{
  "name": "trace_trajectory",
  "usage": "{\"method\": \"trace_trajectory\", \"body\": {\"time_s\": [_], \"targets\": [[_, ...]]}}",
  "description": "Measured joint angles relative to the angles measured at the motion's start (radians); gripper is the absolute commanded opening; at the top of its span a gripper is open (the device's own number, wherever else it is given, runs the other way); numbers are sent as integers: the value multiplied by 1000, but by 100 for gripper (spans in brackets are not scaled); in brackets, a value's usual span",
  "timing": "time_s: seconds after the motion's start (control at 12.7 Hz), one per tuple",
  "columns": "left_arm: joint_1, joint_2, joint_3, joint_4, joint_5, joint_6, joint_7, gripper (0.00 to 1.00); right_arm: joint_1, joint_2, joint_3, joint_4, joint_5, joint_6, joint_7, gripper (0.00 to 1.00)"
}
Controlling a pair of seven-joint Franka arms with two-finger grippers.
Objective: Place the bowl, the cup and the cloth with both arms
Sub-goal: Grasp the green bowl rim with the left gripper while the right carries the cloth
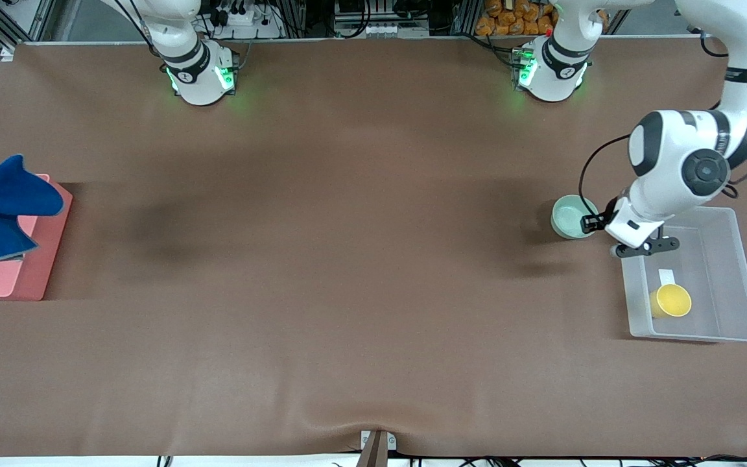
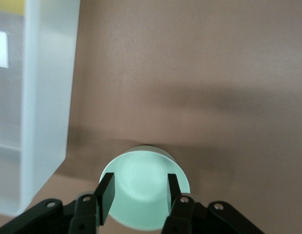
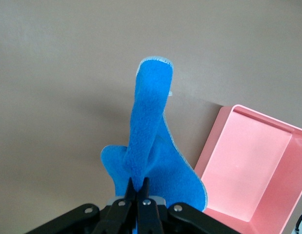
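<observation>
Left gripper [image 2: 137, 191] is above the pale mint-green bowl [image 1: 571, 216], jaws parted, beside the clear plastic bin [image 1: 746, 279] holding the yellow cup [image 1: 672, 300]. Right gripper [image 3: 139, 187] pinches the royal-blue cloth [image 1: 4, 207] beside the pink tray [image 1: 43, 266]. Risk: an off-centre rim grip may tip the bowl.

A wide table covered in a smooth brown mat [image 1: 347, 259] fills nearly the whole frame, with soft dark shadows at centre left and centre right. Along the top edge run grey aluminium frame rails [image 1: 10, 19], black cables and a heap of orange objects [image 1: 516, 16] at upper right.
</observation>
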Motion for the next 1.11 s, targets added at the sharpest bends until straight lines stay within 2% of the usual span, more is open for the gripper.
{"method": "trace_trajectory", "body": {"time_s": [0.16, 0.55, 0.79, 0.87, 1.03, 1.11], "targets": [[7, -4, 3, -74, 6, 57, 0, 51, -14, 37, 0, 0, -37, 39, -85, 0], [43, -13, 6, -111, 61, 66, 0, 51, -48, 190, 0, 75, -61, 83, -225, 0], [75, -2, 6, -156, 67, 154, 0, 50, -62, 246, -1, 118, -61, 91, -265, 0], [78, 10, 6, -177, 67, 195, 0, 44, -72, 252, -1, 121, -62, 99, -279, 0], [79, 41, 6, -202, 67, 260, 0, 22, -136, 257, -3, 124, -66, 122, -363, 0], [79, 56, 6, -205, 67, 279, 0, 2, -183, 261, -3, 131, -67, 164, -429, 0]]}}
